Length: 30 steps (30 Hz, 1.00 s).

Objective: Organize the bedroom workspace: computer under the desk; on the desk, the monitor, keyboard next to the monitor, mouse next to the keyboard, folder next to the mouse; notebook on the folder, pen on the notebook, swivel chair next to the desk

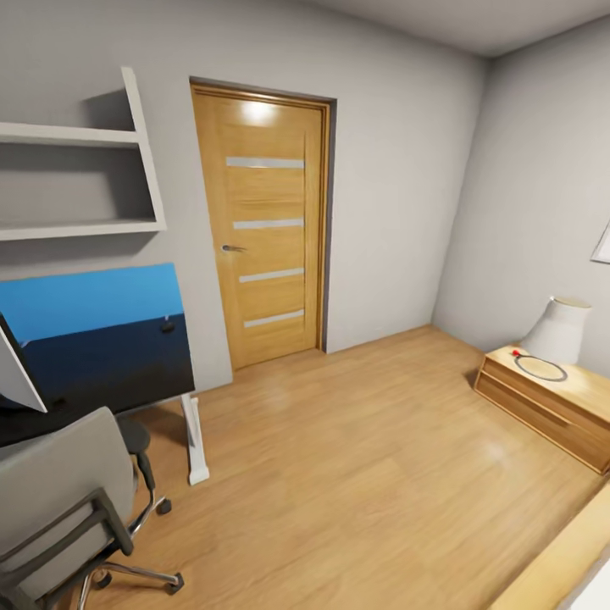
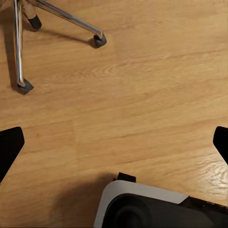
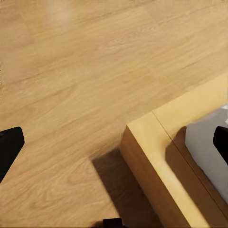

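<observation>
A bedroom seen from the robot's head camera, with a closed wooden door [image 1: 267, 224] in the far wall and open wood floor [image 1: 356, 474] across the middle. The swivel chair [image 1: 63, 508], grey with a wheeled chrome base, stands at the lower left, just beside a dark desk [image 1: 34, 419] whose white leg [image 1: 195, 440] rises behind it. A monitor [image 1: 102, 339] stands on the desk, only its pale edge in view; wall shelves [image 1: 80, 182] hang above. The chair seat is hidden by its backrest, so whether the folder lies there cannot be told. The chair lies to the robot's left, so the left arm is judged the nearer one. In the left wrist view the left gripper [image 2: 114, 142] points at the floor, its fingers spread wide and empty, the chair's castors close ahead. The right gripper [image 3: 114, 145] is likewise wide and empty, over floor and a wooden bed frame [image 3: 152, 161]. A low nightstand [image 1: 551, 402] with a lamp [image 1: 559, 330] sits far right, leaving ample room between.
</observation>
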Tool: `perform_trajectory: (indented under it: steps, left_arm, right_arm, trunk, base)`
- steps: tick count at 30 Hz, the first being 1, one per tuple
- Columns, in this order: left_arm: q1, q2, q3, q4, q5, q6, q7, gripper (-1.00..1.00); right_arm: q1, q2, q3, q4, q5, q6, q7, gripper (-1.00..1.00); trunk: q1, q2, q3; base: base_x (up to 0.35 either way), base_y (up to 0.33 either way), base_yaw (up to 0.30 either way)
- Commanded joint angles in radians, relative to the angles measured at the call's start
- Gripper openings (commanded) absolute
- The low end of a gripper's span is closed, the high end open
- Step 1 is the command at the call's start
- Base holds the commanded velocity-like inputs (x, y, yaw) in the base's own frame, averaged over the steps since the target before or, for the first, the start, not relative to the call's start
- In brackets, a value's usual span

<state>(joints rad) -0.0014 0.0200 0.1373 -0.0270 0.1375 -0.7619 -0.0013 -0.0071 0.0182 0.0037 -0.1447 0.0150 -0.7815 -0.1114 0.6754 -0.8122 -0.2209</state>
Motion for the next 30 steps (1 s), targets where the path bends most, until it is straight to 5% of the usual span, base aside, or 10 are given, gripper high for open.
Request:
perform_trajectory:
  steps: [1,30]
  left_arm:
    - [0.0,0.0,0.0,-0.001,0.002,-0.001,0.0,1.0]
    - [0.0,-0.001,-0.001,-0.001,0.002,0.001,0.0,1.0]
  right_arm:
    - [-0.001,0.0,0.001,0.001,0.002,-0.002,-0.005,1.0]
    - [-0.001,0.0,0.001,-0.001,0.002,-0.002,-0.005,1.0]
  trunk:
    - [0.001,-0.001,-0.001]
    - [0.001,-0.001,-0.001]
  base:
    - [0.322,0.171,0.0]
    - [0.323,0.1,0.0]
